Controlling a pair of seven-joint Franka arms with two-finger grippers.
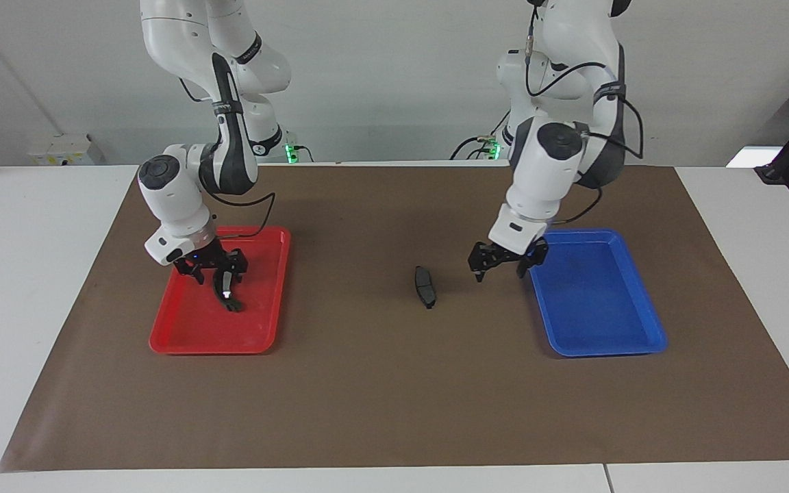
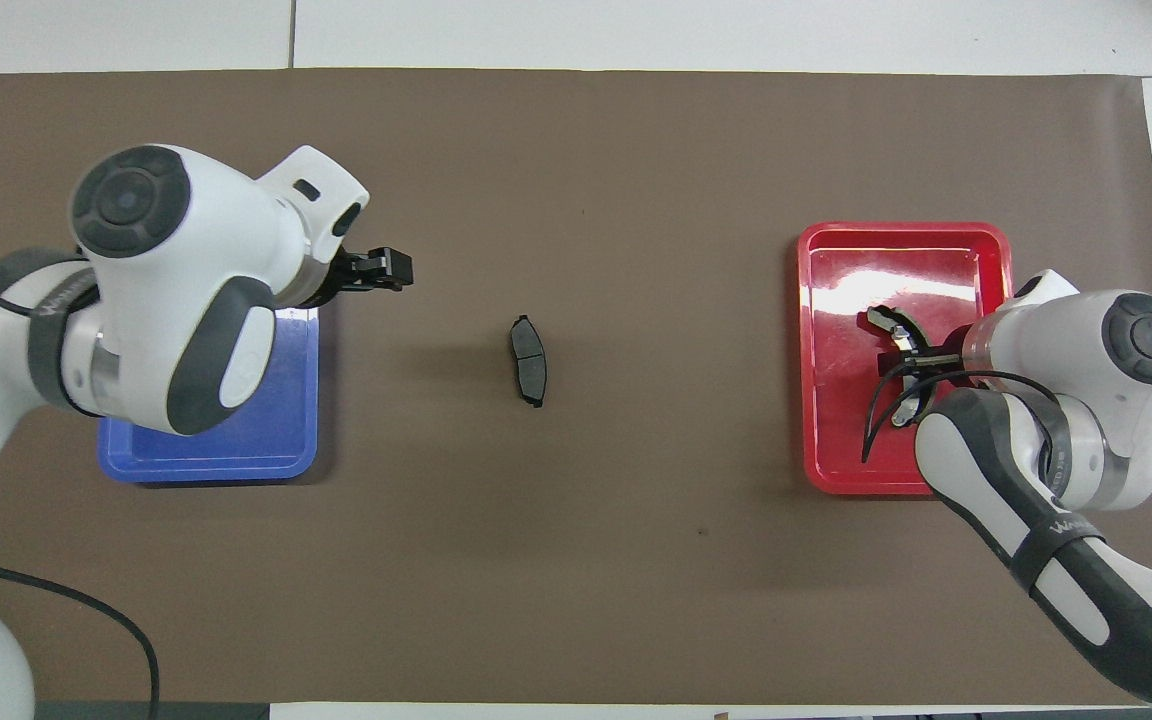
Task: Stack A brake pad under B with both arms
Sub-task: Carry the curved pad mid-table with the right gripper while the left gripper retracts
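The brown mat (image 1: 381, 397) on the desk (image 1: 18, 287) has lots of bare room. The small brake pad (image 1: 425, 285) lies alone in the middle, with bare mat all around it, so a hand could come down to it from any side. The left hand (image 1: 502, 263) hangs just beside it, over the mat next to the blue tray (image 1: 634, 342). The red tray (image 1: 182, 339) is well apart, at the right arm's end. Its low rim stands around the long curved piece (image 1: 225, 291). The right hand (image 1: 211, 268) sits low inside that tray, right at the curved piece, and blocks the way in from above.
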